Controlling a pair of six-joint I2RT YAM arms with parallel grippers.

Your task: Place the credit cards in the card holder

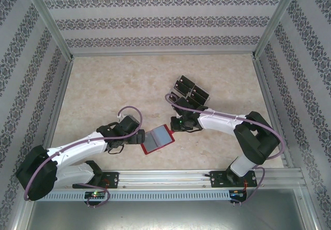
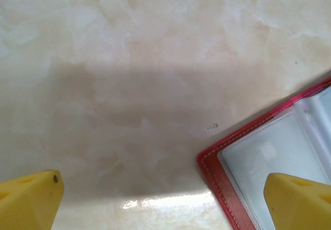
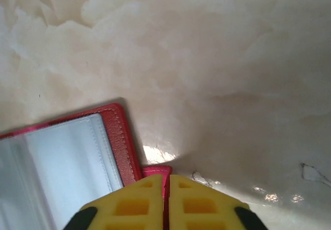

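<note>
The card holder (image 1: 156, 139) lies open on the table between the two arms, red rim around grey-blue pockets. My right gripper (image 1: 173, 126) is shut on its red snap tab (image 3: 155, 172), yellow fingers (image 3: 135, 204) pressed together around it (image 3: 167, 184); the open holder (image 3: 62, 157) spreads to the left. My left gripper (image 1: 140, 136) stands open at the holder's opposite edge. In the left wrist view its fingers (image 2: 28, 199) are wide apart (image 2: 163, 204), one over the holder's corner (image 2: 269, 157). The credit cards (image 1: 187, 88), black, lie further back.
The cards rest in a clear plastic tray (image 1: 208, 95) behind the right gripper. Metal frame rails (image 1: 57, 111) and patterned walls bound the marble table. A purple cable (image 1: 176, 102) loops between tray and right arm.
</note>
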